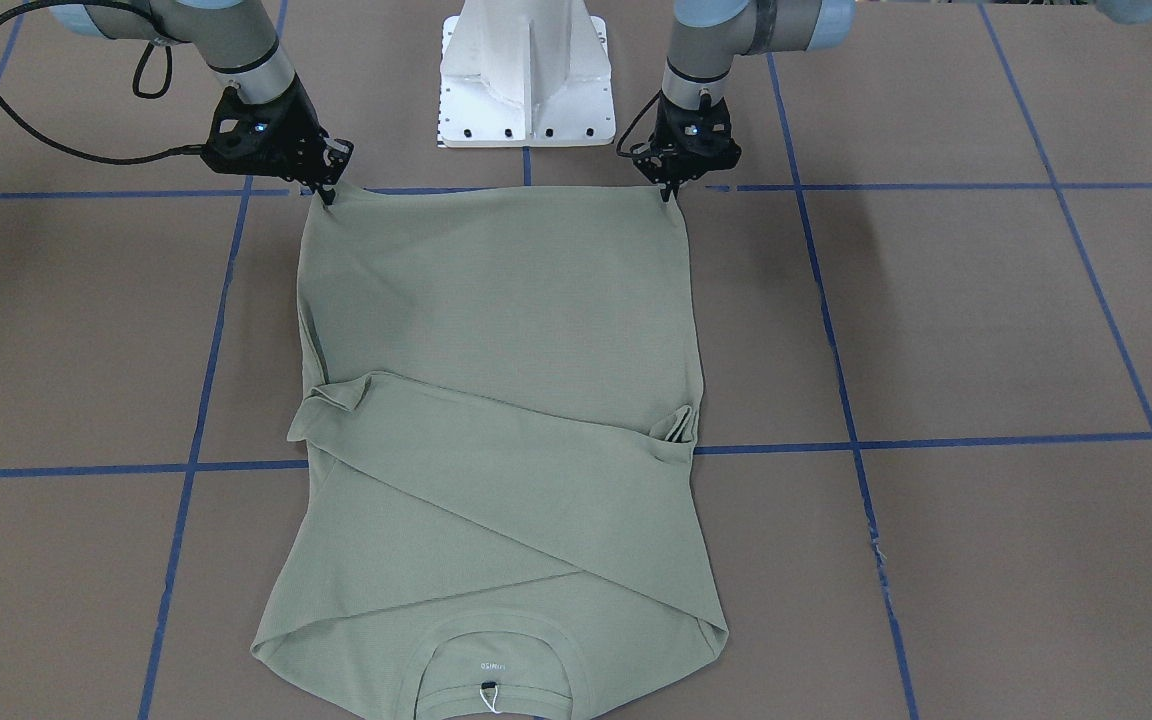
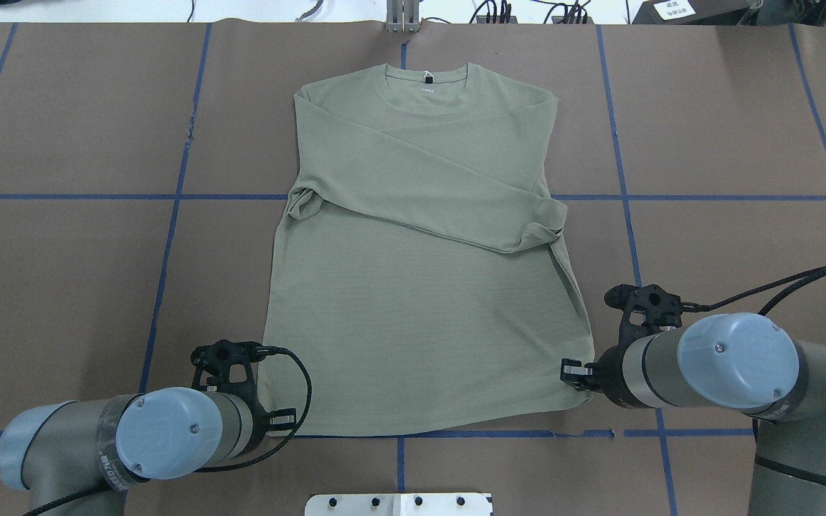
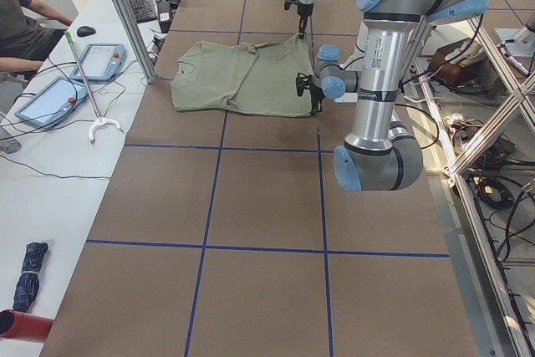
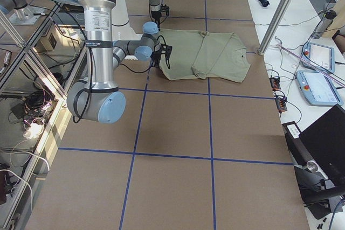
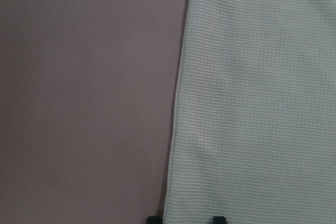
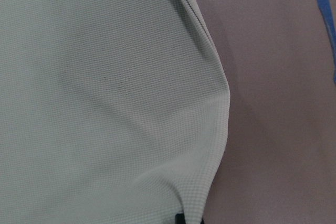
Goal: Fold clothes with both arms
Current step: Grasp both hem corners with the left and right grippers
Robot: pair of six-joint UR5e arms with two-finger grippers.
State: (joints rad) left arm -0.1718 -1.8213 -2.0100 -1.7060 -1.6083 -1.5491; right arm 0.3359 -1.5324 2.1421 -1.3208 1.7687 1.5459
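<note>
A pale sage-green long-sleeved knit shirt (image 2: 420, 308) lies flat in the middle of the brown paper-covered counter (image 2: 62, 272). From overhead, its round ribbed collar (image 2: 427, 75) is at 12 o'clock and its hem at 6 o'clock, nearest the robot. Both sleeves are folded across the chest, with their cuffs bunched at the 9 and 3 o'clock edges of the body.

The black two-finger left end effector (image 1: 671, 192) points down at the 7 o'clock hem corner. Its wrist camera shows two dark fingertips (image 5: 219, 220) a little apart with the shirt's side edge between them; I cannot tell whether they nip the cloth. The black two-finger right end effector (image 1: 328, 192) is at the 5 o'clock corner, closed onto the fabric: creases run to its tip and the corner is drawn to a point.

A black cable (image 2: 302, 401) from the left wrist loops over the hem beside its corner. A white metal pedestal base (image 1: 524, 80) stands at 6 o'clock, near the hem but apart from it. Blue tape lines (image 2: 169, 215) grid the counter, and one passes under the shirt at the cuffs. Beyond the collar, a metal post (image 3: 125, 18) rises at the edge, and a white side counter (image 3: 50, 173) carries two tablets (image 3: 104, 60) and a keyboard (image 3: 144, 3). A person (image 3: 17, 14) sits there.
</note>
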